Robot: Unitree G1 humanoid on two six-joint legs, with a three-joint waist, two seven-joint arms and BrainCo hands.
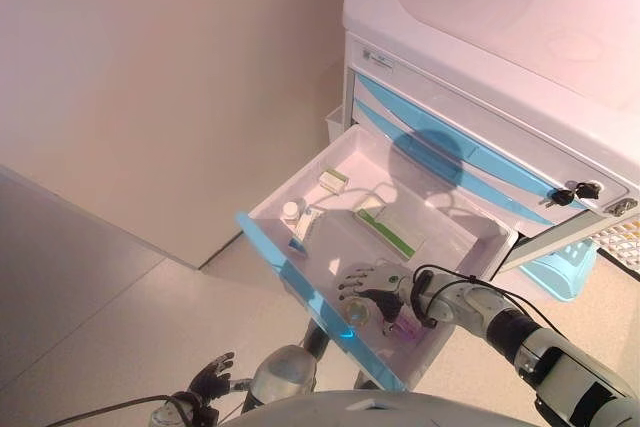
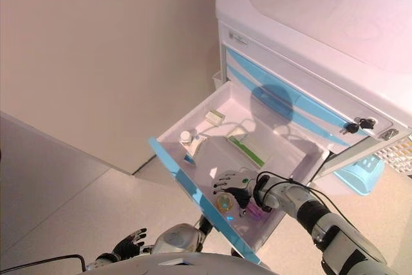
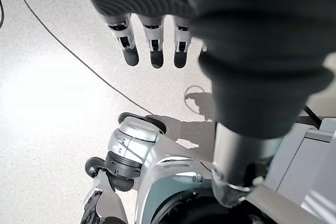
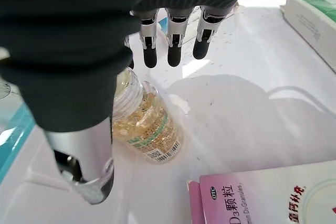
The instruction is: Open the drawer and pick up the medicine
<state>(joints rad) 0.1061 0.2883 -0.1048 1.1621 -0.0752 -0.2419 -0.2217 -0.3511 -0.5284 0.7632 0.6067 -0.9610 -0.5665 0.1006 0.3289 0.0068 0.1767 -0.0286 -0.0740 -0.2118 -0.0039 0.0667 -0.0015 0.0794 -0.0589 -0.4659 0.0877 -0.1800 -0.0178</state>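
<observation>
In the left eye view, the drawer [image 1: 290, 272] is seen pulled out of the cart [image 1: 480, 37], and the right hand [image 1: 372, 285] is held inside it near its blue front, while the left hand [image 1: 210, 379] hangs low beside the drawer, well apart from it. In the left wrist view, the left hand's fingers [image 3: 153, 51] are straight over bare floor, holding nothing. In the right wrist view, the right hand's fingers [image 4: 173, 45] are straight and nothing is grasped; the capsule bottle [image 4: 144, 121] stands upright just under the thumb, with a pink box [image 4: 262, 198] near it, so the right hand is judged much the nearer.

Right hand [image 1: 372, 285] extended, fingers [image 4: 174, 45] straight, left hand [image 1: 210, 379] hanging low, relaxed
</observation>
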